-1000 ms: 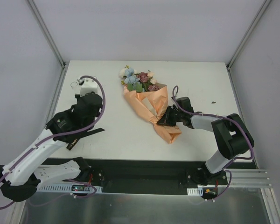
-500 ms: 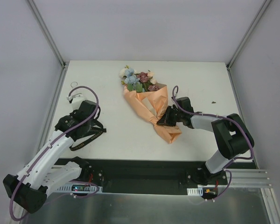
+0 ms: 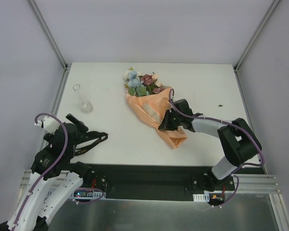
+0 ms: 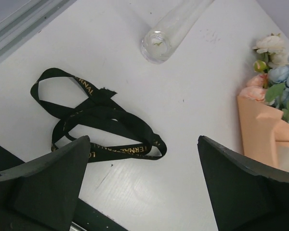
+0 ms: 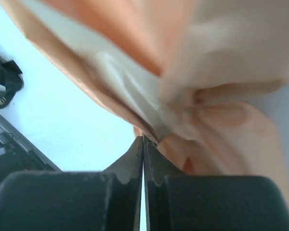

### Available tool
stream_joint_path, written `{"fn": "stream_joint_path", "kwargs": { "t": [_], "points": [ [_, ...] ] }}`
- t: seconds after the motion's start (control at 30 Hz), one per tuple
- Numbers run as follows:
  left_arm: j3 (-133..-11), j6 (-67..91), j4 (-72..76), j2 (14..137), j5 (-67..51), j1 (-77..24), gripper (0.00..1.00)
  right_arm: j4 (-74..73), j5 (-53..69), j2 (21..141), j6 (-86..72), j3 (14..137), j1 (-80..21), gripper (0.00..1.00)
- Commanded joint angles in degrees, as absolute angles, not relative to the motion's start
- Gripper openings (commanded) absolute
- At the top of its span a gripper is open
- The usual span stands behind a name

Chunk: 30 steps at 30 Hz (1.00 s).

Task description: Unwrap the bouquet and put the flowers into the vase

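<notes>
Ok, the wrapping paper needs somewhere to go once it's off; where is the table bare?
Bare: the far right corner of the table, beyond the bouquet, and the strip between vase and bouquet. Crowded: near left, around the black ribbon.

Left tool (image 4: 143,144) spread wide — right tool (image 5: 143,140) pinched closed.

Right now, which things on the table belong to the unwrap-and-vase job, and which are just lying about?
Job in hand:
- bouquet, its peach paper pinched by the right tool
- flowers, in the wrap's wide end
- vase, no flowers in it

Lying about:
- black ribbon, loose on the table
- dark speck near the right edge
</notes>
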<state>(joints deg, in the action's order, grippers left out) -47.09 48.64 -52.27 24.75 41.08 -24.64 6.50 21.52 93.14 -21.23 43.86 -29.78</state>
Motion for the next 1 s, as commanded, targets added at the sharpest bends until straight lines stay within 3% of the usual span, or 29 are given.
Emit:
{"fn": "stream_joint_path", "kwargs": {
  "t": [0.0, 0.23, 0.3, 0.47, 0.7, 0.97],
  "points": [
    [-47.29, 40.21, -44.32, 24.17, 35.72, -24.35, 0.94, -2.71, 14.86, 88.86, -15.65, 48.33, -33.22, 0.04],
    [-44.56, 28.84, -30.6, 39.17, 1.89, -24.35, 0.97, -17.91, 6.17, 81.39, -6.87, 56.5, -35.59, 0.18],
    [-44.47, 27.34, -27.17, 46.45, -8.14, -24.35, 0.9, -22.31, 1.69, 80.25, -3.8, 57.65, -35.59, 0.25],
    [-39.66, 29.35, -15.14, 53.17, -24.66, -24.61, 0.88, -30.13, -5.7, 80.77, 1.39, 60.73, -36.12, 0.43],
    [-34.19, 32.34, -6.16, 54.76, -31.28, -26.98, 0.88, -29.89, -6.94, 81.29, 8.96, 60.21, -39.19, 0.66],
    [-28.48, 34.44, -5.98, 45.81, -36.47, -27.07, 0.89, -33.13, -15.1, 90.52, 11.25, 66.79, -43.76, 0.77]
  ]
}}
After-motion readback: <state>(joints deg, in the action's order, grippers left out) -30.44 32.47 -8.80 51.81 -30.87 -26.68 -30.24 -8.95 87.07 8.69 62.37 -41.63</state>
